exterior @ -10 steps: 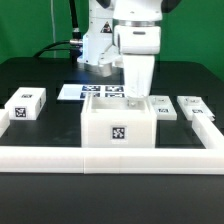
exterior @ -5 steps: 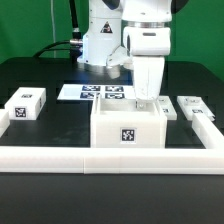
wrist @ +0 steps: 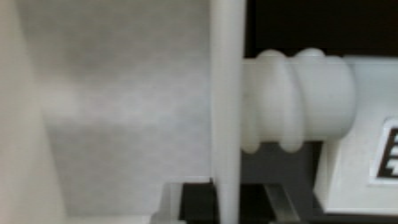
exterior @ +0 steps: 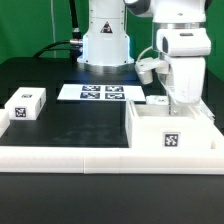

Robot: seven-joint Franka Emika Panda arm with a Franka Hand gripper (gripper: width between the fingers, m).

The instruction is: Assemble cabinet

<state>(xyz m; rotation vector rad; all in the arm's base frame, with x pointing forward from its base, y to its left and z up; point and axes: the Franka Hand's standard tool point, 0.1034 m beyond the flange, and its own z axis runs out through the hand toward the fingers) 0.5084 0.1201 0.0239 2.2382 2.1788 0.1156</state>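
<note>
The cabinet (exterior: 150,133), a white open-topped box with a black-and-white tag on its front, sits at the exterior view's right, against the white front rail (exterior: 60,157). My gripper (exterior: 181,101) reaches down from above and is shut on the cabinet's far wall. In the wrist view the thin white wall (wrist: 224,90) runs between my dark fingers (wrist: 192,205); the gripper (wrist: 226,206) closes on it. The cabinet's pale inside (wrist: 98,110) fills one side of that view.
A small white tagged block (exterior: 25,104) lies at the exterior view's left. The marker board (exterior: 100,93) lies before the robot base (exterior: 105,40). A white ribbed part (wrist: 294,100) lies just outside the held wall. White pieces (exterior: 157,100) lie behind the cabinet.
The gripper and the cabinet have moved together toward the exterior view's right along the front rail, covering the small white parts that lay there.
</note>
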